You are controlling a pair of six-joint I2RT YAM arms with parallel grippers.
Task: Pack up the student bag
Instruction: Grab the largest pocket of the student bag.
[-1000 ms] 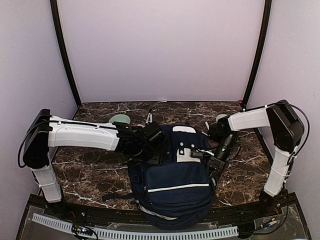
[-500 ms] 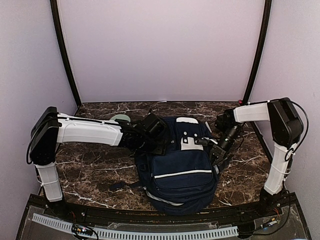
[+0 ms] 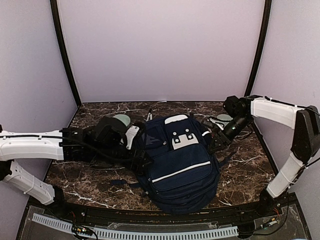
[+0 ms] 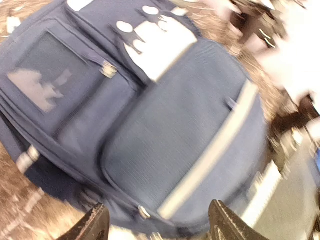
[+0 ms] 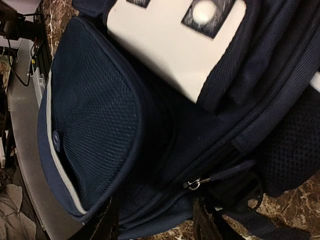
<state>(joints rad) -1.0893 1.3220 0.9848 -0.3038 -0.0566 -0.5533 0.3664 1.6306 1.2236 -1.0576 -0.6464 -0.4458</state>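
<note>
student bag [image 3: 180,170]: navy, white stripe, white slotted patch; lies flat, front up, slightly skewed, centre of table [image 3: 90,180].

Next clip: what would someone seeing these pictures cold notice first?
The navy student bag lies flat in the middle of the dark marble table, its white slotted patch facing up. Both arms reach in at it: the left gripper open at its left side, the right gripper open by a zipper pull on its right edge.

Navy student bag [image 3: 182,162] with white stripes, on brown white-veined marble table [image 3: 90,181].
</note>
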